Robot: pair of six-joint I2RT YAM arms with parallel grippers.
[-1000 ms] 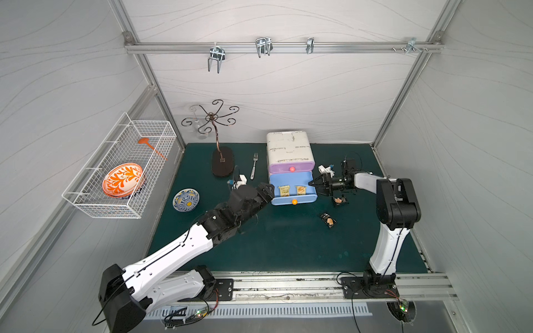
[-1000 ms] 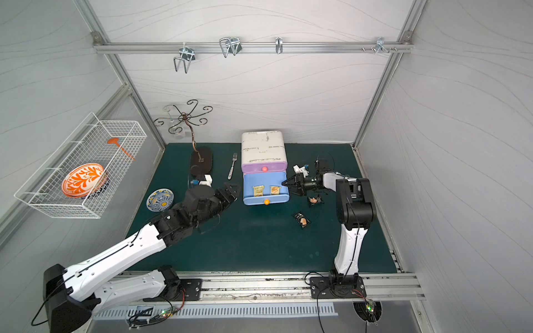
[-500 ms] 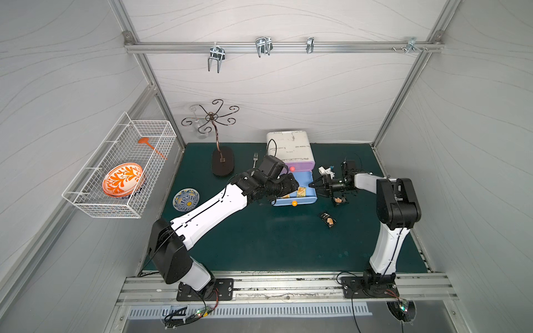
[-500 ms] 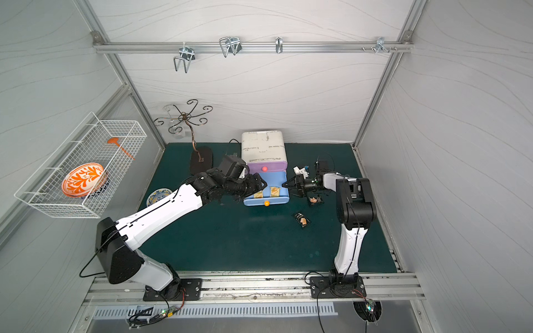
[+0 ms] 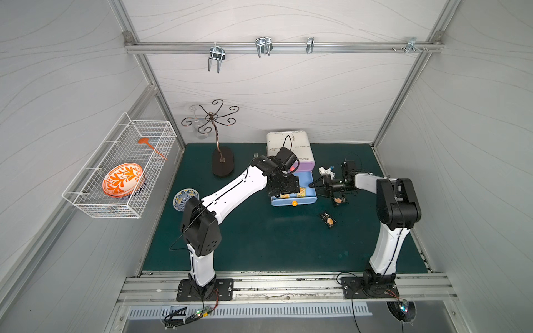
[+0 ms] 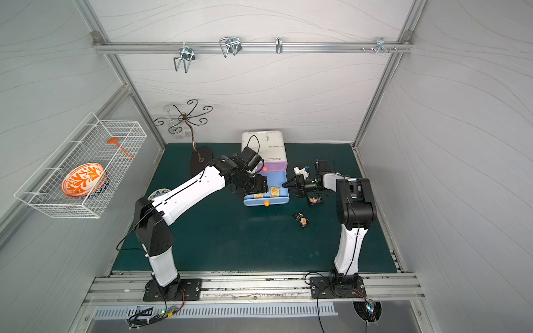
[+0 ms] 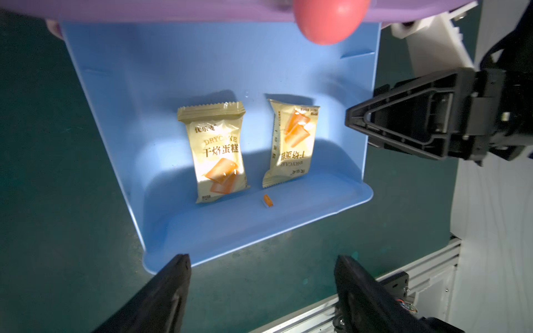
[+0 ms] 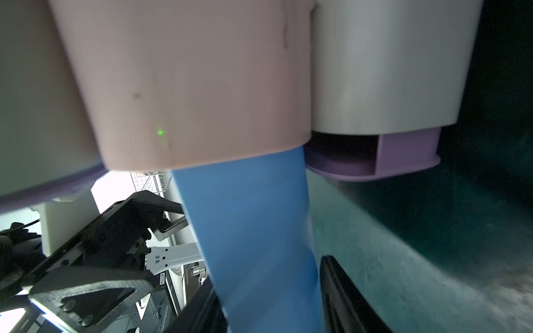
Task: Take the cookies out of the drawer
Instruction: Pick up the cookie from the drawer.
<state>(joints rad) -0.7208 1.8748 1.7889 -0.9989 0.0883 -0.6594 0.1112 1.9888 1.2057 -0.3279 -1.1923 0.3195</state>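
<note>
Left wrist view, nearest first: left end effector point(image 7: 262, 258) fingers wide apart, empty, over drawer point(image 7: 202, 72) front lip. Next, two pale yellow cookies point(image 7: 217, 152) flat on drawer floor, side by side, not touching. We judge step: reach in, straddle one packet's narrow width, tips down to floor, close slowly. Right end effector point(image 7: 354, 122) at drawer side wall, fingers part-spread; we can't tell if clamped. Beyond, purple drawer point(image 7: 173, 11) overhangs: keep wrist clear.
</note>
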